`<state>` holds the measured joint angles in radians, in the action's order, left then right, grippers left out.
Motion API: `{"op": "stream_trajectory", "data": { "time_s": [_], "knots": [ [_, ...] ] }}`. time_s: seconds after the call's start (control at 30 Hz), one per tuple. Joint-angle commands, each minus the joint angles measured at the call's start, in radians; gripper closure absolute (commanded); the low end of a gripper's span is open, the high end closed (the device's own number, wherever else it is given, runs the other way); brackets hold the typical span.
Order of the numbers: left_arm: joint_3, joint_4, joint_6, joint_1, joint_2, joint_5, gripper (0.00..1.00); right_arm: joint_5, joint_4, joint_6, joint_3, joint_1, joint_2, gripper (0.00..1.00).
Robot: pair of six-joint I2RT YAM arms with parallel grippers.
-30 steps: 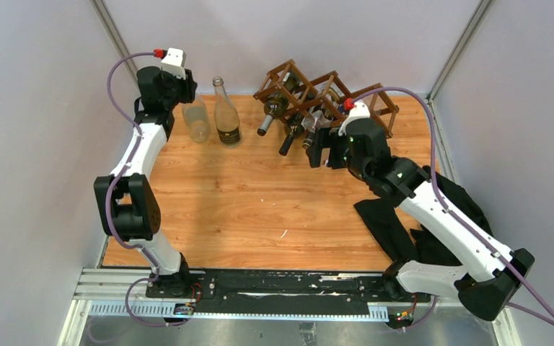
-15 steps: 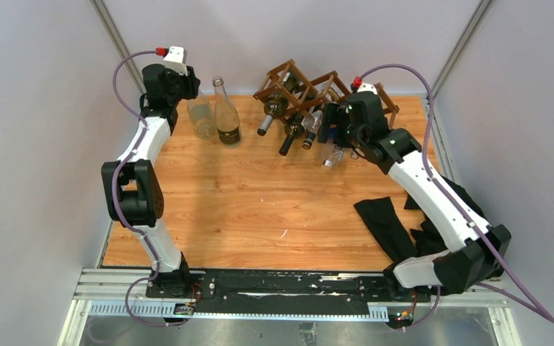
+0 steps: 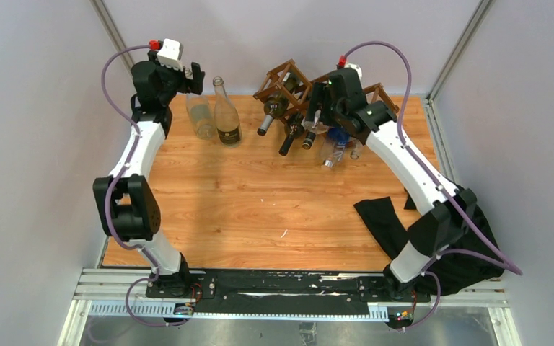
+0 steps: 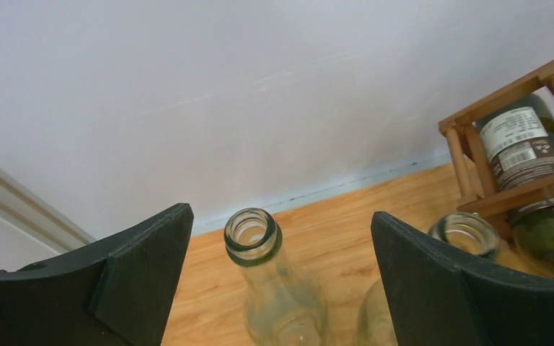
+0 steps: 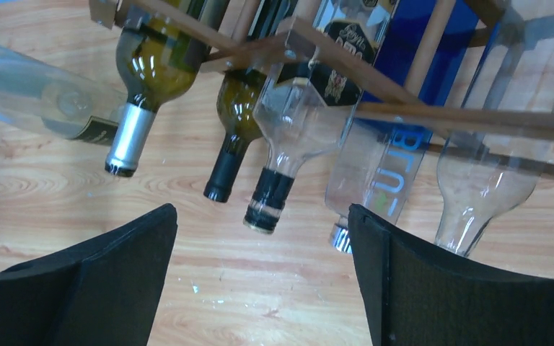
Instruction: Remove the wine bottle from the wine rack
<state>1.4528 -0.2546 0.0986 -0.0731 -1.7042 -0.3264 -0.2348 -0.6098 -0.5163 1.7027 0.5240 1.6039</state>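
Note:
The dark wooden wine rack (image 3: 288, 78) stands at the back of the table and holds several bottles with their necks pointing forward. In the right wrist view its sticks (image 5: 411, 114) cross over a green bottle with a silver cap (image 5: 138, 108), a dark bottle (image 5: 232, 144), a clear bottle with a black cap (image 5: 288, 130) and a clear blue-lettered bottle (image 5: 382, 169). My right gripper (image 3: 314, 121) (image 5: 260, 216) hangs open just in front of these necks, touching none. My left gripper (image 3: 190, 78) (image 4: 280, 234) is open above an upright clear bottle (image 3: 200, 119) (image 4: 254, 234).
A second upright bottle (image 3: 225, 115) with a dark label stands right of the clear one, its mouth (image 4: 469, 232) behind my left gripper's right finger. A black cloth (image 3: 393, 220) lies at the table's right side. Grey walls close in the back and sides.
My left gripper has opened off the clear bottle's neck and lifted slightly. The right arm has moved straight back, up to the front of the rack.

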Motion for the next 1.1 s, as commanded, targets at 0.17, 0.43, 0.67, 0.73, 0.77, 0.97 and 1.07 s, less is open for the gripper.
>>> {"op": "stream_trajectory", "data": {
  "time_s": [0.17, 0.43, 0.67, 0.73, 0.77, 0.97, 1.07],
  "knots": [
    [0.065, 0.474, 0.090, -0.051, 0.203, -0.146, 0.00, -0.061, -0.119, 0.052, 0.330, -0.082, 0.243, 0.14],
    [-0.075, 0.733, 0.156, -0.056, 0.396, -0.340, 0.00, -0.064, -0.183, 0.075, 0.613, -0.140, 0.468, 0.29],
    [-0.179, 0.838, 0.236, -0.055, 0.491, -0.422, 0.01, -0.053, -0.183, 0.066, 0.699, -0.177, 0.578, 0.45],
    [-0.189, 0.853, 0.241, -0.054, 0.502, -0.435, 0.01, -0.036, -0.179, 0.065, 0.700, -0.189, 0.593, 0.50],
    [-0.193, 0.857, 0.239, -0.054, 0.504, -0.439, 0.02, -0.034, -0.179, 0.066, 0.694, -0.194, 0.595, 0.54],
    [-0.206, 0.858, 0.210, -0.054, 0.501, -0.452, 0.07, -0.033, -0.164, 0.088, 0.592, -0.222, 0.530, 0.80],
    [-0.200, 0.857, 0.186, -0.054, 0.495, -0.451, 0.08, -0.035, -0.161, 0.093, 0.535, -0.239, 0.484, 0.88]
  ]
}}
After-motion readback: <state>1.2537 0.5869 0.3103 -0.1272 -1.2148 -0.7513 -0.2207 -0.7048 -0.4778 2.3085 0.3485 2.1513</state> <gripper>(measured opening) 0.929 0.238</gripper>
